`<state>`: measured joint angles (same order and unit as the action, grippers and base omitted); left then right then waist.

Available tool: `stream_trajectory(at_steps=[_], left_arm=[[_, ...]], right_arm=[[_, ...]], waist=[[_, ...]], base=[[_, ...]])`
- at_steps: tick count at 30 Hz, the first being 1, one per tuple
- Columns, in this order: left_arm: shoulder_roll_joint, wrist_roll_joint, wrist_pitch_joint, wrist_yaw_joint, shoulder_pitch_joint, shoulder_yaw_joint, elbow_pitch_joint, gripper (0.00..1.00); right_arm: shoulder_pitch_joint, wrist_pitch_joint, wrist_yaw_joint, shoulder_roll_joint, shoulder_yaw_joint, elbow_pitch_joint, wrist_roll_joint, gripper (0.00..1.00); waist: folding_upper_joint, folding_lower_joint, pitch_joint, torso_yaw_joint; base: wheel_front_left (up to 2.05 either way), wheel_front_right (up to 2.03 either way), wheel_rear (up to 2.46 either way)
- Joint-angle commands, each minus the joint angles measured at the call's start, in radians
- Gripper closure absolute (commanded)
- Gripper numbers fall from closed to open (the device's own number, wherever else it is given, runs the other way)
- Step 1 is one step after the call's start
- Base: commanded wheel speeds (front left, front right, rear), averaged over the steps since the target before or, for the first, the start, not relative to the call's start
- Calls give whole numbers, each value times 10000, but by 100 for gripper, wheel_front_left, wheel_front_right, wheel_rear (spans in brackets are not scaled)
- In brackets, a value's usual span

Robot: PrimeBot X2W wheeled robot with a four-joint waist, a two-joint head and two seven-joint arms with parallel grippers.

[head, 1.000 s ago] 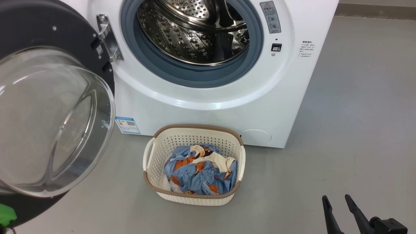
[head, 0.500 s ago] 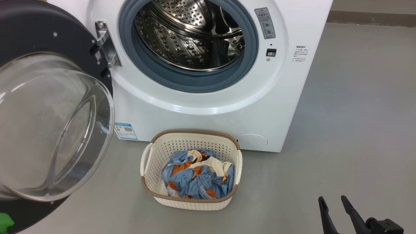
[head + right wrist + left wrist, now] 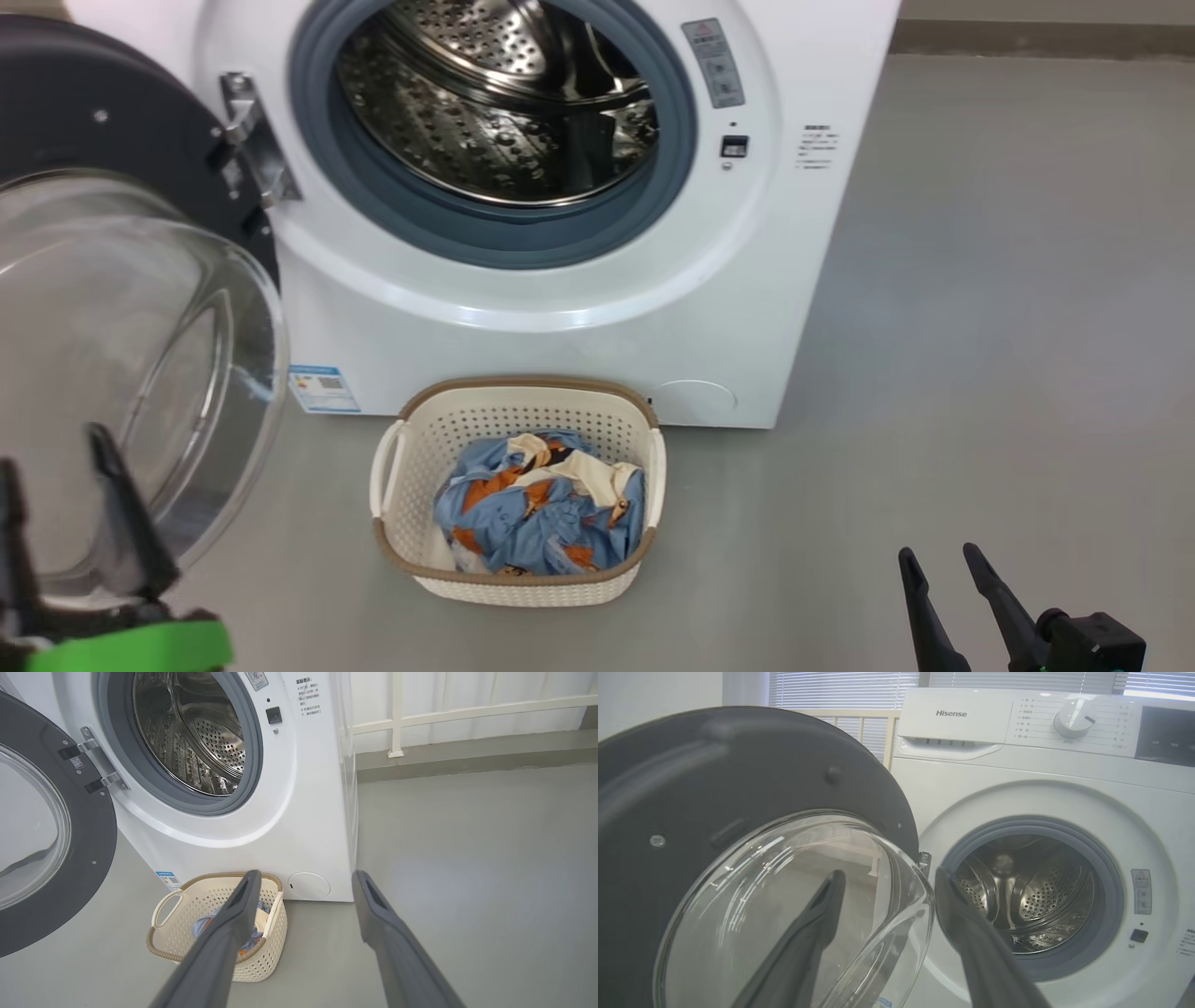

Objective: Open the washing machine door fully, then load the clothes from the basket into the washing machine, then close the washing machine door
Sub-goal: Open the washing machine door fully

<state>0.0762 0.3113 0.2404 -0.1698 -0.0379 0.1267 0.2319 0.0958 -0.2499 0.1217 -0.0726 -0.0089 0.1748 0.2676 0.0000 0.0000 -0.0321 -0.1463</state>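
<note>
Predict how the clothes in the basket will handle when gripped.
Likely floppy: the clothes lie crumpled in folds, so they should drape and trail. Probably light; a pinch may lift only one layer. The basket might drag along if fabric snags.

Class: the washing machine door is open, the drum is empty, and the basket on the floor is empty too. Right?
No: the basket holds the clothes, blue and orange, as the head view shows. The washing machine door is open and the drum is empty.

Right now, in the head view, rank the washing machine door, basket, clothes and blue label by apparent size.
1. washing machine door, though nearness inflates it
2. basket
3. clothes
4. blue label
</note>
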Motion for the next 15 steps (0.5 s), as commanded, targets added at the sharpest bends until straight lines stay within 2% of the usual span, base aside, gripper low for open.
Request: stream_trajectory(at_steps=[1, 10, 15], left_arm=[[120, -93, -7, 55, 66, 153, 141, 0], [26, 173, 118, 955, -690, -695, -1622, 0], [-19, 358, 177, 1143, -921, -603, -2376, 0]], right_arm=[[-347, -118, 90, -104, 302, -240, 151, 0], [-550, -118, 90, -138, 741, -482, 120, 0], [-563, -118, 90, -163, 802, -537, 114, 0]], waist=[[0, 0, -32, 278], [0, 0, -88, 1304], [0, 0, -47, 1662]], base=[[0, 0, 0], [0, 0, 0], [0, 0, 0]])
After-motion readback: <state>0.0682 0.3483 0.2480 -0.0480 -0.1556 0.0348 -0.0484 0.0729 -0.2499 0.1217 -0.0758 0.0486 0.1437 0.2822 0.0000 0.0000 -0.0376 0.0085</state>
